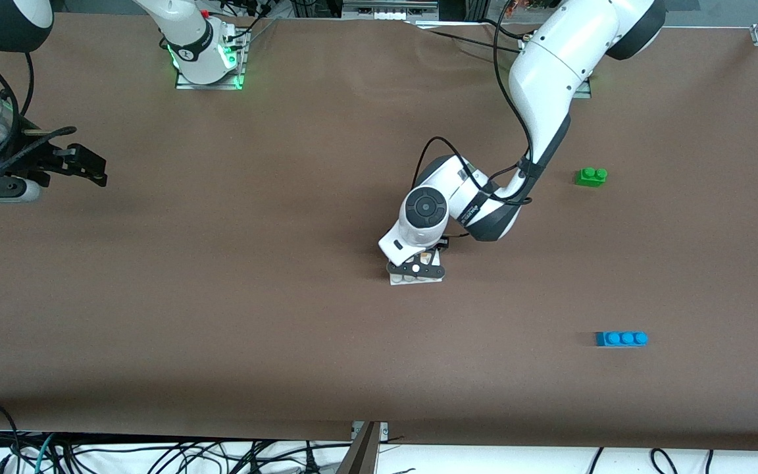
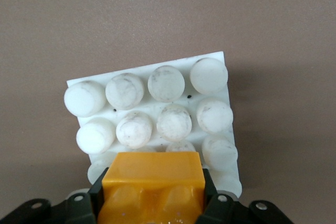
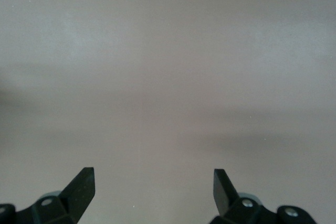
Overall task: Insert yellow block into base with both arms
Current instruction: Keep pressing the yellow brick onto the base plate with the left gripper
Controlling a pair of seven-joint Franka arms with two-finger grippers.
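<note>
In the left wrist view my left gripper (image 2: 152, 195) is shut on the yellow block (image 2: 152, 179), which sits low over one edge of the white studded base (image 2: 157, 108). I cannot tell whether the block touches the studs. In the front view the left gripper (image 1: 417, 268) is down on the base (image 1: 416, 279) in the middle of the table, and the block is hidden there by the hand. My right gripper (image 1: 86, 164) is open and empty, held over bare table at the right arm's end; its wrist view shows the right gripper (image 3: 153, 182) with only tabletop between the fingers.
A green two-stud brick (image 1: 591, 176) lies toward the left arm's end of the table. A blue three-stud brick (image 1: 621, 338) lies nearer to the front camera than the green one. The brown table edge (image 1: 366, 431) runs along the front.
</note>
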